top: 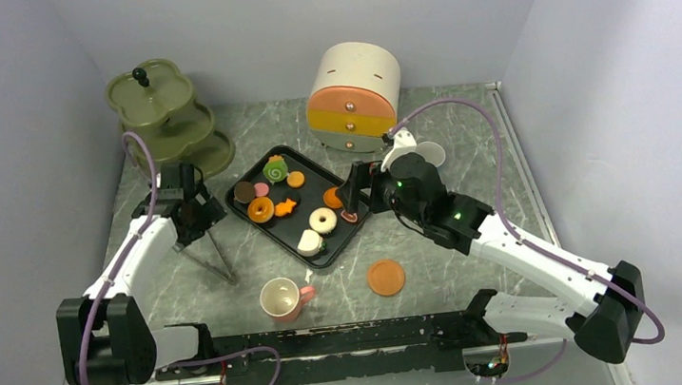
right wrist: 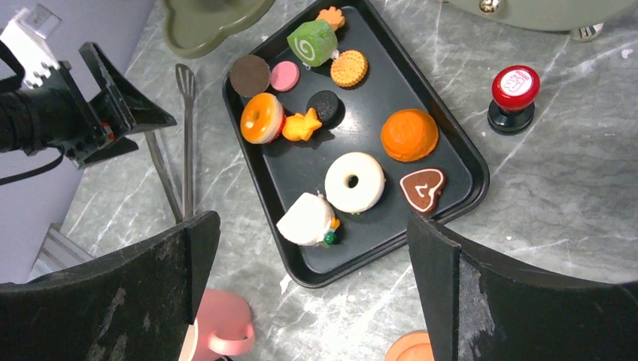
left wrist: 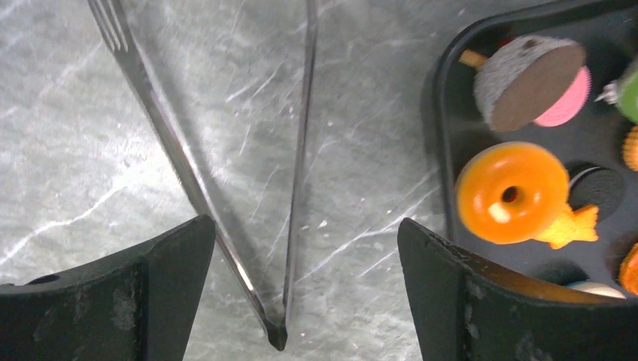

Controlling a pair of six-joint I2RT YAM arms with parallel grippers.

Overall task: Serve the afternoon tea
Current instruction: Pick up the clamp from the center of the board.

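Observation:
Toy pastries lie on a black tray [top: 342, 235]: an orange doughnut [right wrist: 262, 118], a white doughnut [right wrist: 353, 180], a green swirl roll [right wrist: 312, 41] and cookies. A pink cup [top: 281, 299] and an orange saucer [top: 386, 277] stand on the table in front of the tray. My left gripper [left wrist: 306, 226] hangs open over metal tongs [left wrist: 299, 150] that lie flat on the table, left of the tray; nothing touches its fingers. My right gripper [right wrist: 312, 222] is open and empty above the tray's right side.
An olive-green tiered stand [top: 162, 116] fills the back left corner. A round drawer box [top: 354, 95] stands behind the tray. A red-topped stamp [right wrist: 514, 94] sits right of the tray. Walls close in on three sides.

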